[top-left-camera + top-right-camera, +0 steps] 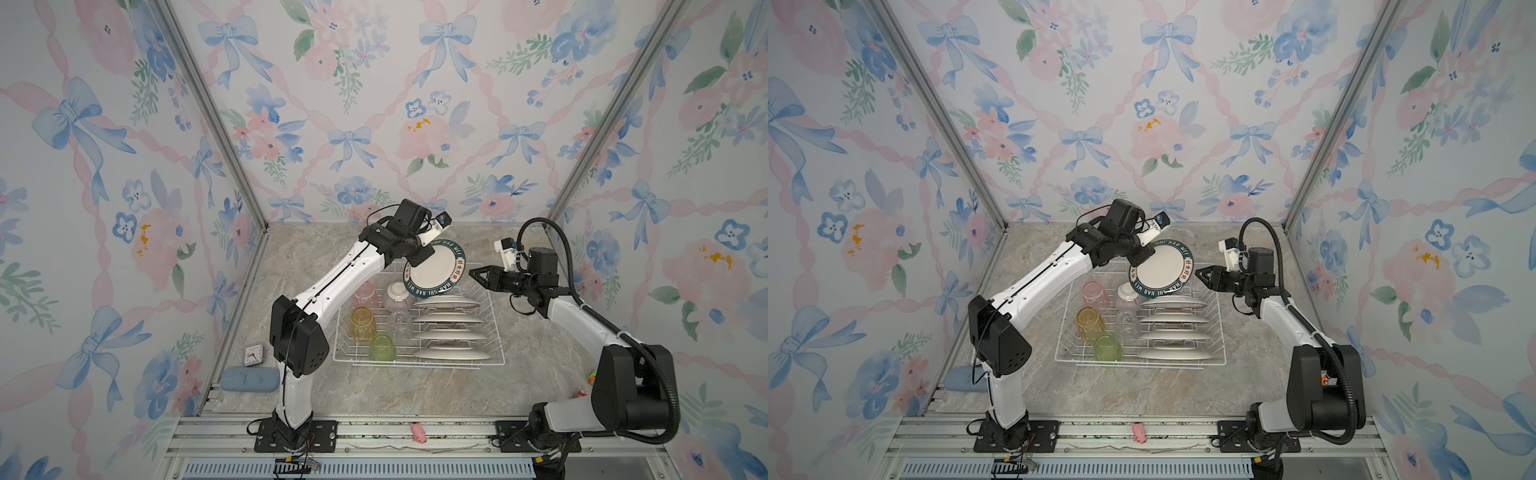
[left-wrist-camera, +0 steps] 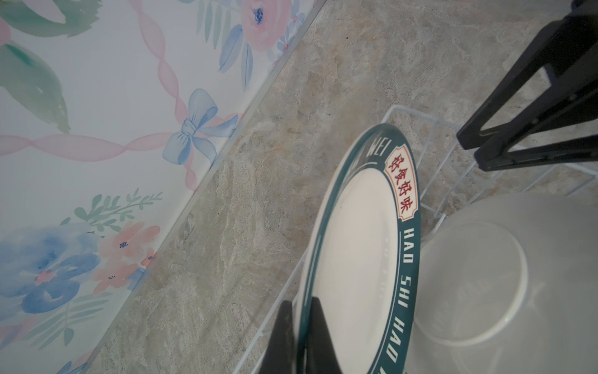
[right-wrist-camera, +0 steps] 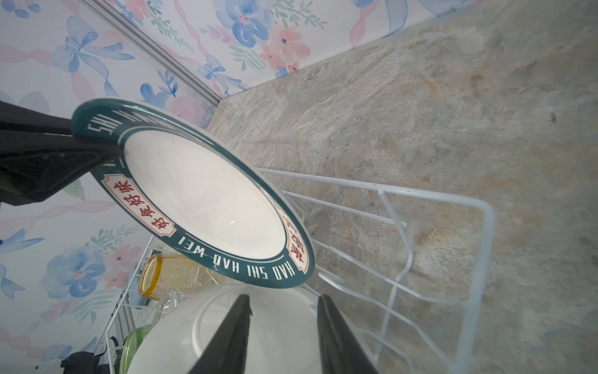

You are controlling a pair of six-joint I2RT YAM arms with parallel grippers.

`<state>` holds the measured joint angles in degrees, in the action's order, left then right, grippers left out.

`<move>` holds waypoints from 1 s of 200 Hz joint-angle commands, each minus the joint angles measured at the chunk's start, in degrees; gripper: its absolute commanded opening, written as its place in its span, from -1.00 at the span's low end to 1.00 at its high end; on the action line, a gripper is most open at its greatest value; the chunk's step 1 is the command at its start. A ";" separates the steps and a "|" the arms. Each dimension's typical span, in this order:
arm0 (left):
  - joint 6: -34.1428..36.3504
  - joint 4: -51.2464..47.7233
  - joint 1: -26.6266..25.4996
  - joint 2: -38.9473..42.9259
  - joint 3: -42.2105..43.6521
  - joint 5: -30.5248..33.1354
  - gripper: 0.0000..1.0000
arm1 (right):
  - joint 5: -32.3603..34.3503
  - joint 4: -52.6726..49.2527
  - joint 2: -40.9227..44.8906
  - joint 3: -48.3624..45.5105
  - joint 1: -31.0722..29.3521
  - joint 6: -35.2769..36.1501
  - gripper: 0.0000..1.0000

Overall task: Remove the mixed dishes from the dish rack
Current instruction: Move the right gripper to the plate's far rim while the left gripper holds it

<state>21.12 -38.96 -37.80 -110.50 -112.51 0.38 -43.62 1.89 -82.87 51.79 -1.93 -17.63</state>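
Observation:
My left gripper (image 1: pixel 417 259) (image 2: pixel 301 302) is shut on the rim of a white, dark-teal-rimmed plate (image 1: pixel 434 270) (image 3: pixel 200 191). It holds the plate tilted above the far end of the white wire dish rack (image 1: pixel 496 328) (image 1: pixel 1142 365). My right gripper (image 1: pixel 473 273) (image 3: pixel 284 298) hovers open just right of that plate, with nothing between its fingers. Several more plates (image 1: pixel 451 332) stand on edge in the rack's right half. The left half holds pink (image 1: pixel 365 294), yellow (image 1: pixel 363 324), green (image 1: pixel 382 347) and clear (image 1: pixel 400 322) tumblers and an upturned ribbed bowl (image 1: pixel 397 296).
A small clock (image 1: pixel 253 354) and a blue oblong pad (image 1: pixel 249 379) lie by the left wall. A pink scrap (image 1: pixel 417 432) sits on the front rail. Small colourful bits (image 1: pixel 582 392) lie near the right arm's base. Marble tabletop surrounds the rack.

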 commanded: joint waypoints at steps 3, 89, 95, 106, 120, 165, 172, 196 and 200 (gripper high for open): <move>0.05 1.33 1.18 -0.69 1.19 -1.43 -1.00 | -1.45 2.40 -2.15 2.82 -0.51 1.24 -0.21; 0.18 1.60 2.59 -1.78 1.83 -3.26 -1.00 | -3.33 3.98 -9.76 8.13 -3.31 1.51 -0.20; 0.25 1.67 2.81 -1.77 1.90 -3.43 -1.00 | -3.23 4.21 -10.15 8.23 -3.39 1.46 -0.20; 0.16 1.86 3.12 -1.90 2.12 -3.71 -1.00 | -3.36 4.75 -10.99 8.57 -3.40 1.07 -0.20; 0.19 2.01 3.56 -2.12 2.42 -4.23 -1.00 | -3.97 5.71 -11.61 8.88 -3.58 0.93 -0.20; 0.20 2.90 5.11 -3.63 2.38 -6.36 -1.00 | -8.18 9.74 -15.86 9.63 -4.95 -0.61 -0.28; 0.23 3.00 5.43 -3.95 2.30 -6.63 -1.00 | -8.49 9.78 -16.13 9.86 -5.27 -0.51 -0.30; 0.10 3.23 6.06 -4.98 2.03 -7.24 -1.00 | -8.59 8.92 -16.96 10.99 -6.13 0.34 -0.39; 0.14 3.27 6.20 -5.20 1.96 -7.46 -1.00 | -8.60 8.92 -17.14 11.19 -6.17 0.31 -0.42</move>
<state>20.71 -35.48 -32.42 -112.86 -111.15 -6.96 -48.88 9.26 -98.96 60.12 -6.50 -17.65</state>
